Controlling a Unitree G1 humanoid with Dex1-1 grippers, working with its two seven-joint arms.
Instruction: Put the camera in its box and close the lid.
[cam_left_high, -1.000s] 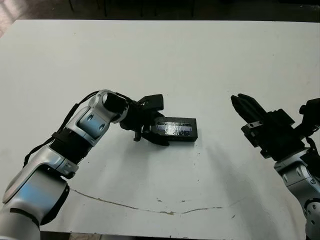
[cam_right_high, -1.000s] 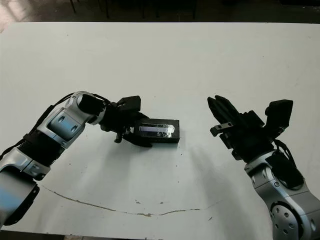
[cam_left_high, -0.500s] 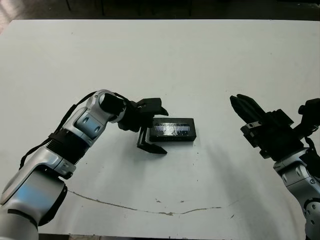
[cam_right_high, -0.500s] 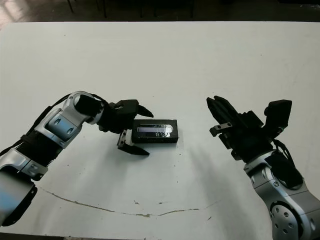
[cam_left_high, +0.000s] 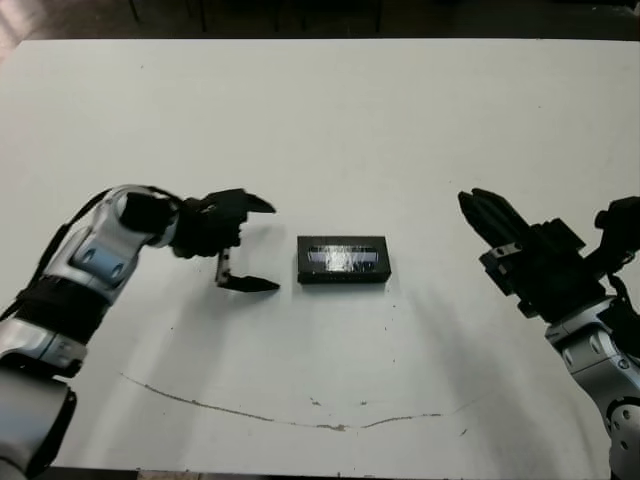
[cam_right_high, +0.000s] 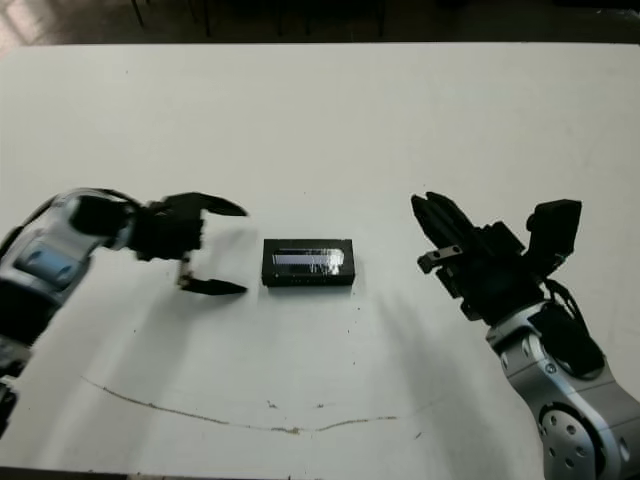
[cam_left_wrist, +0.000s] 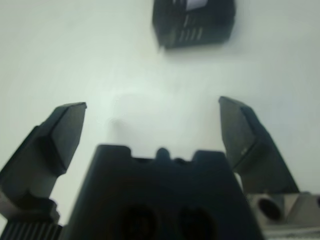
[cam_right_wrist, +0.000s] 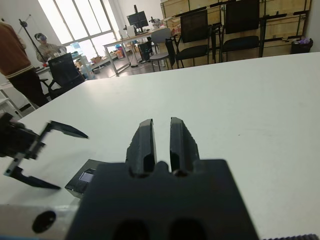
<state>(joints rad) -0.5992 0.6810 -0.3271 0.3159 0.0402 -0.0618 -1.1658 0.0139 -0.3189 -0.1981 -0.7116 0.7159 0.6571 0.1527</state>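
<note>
Since the lid (cam_left_high: 343, 257) already looks to be sitting on the box (cam_left_high: 343, 273) in the middle of the table (cam_left_high: 330, 110), you're pretty much at the finish line, and the camera isn't visible anywhere, so my guess is it's shut inside. Your left gripper (cam_left_high: 248, 245) is just beside the box's left end, not touching it, fingers spread wide with nothing between them. Your right gripper (cam_left_high: 487, 212) hangs well off to the right, fingers nearly pressed together, also empty.

What could bite you: that lower left finger (cam_left_high: 250, 285) sits low near the tabletop and close to the box, so any swing toward the middle could nudge the box or knock the lid crooked. Also can't tell from these angles whether the lid is fully seated all around, it might only be resting on the rim. If so, a bump pops it off.
</note>
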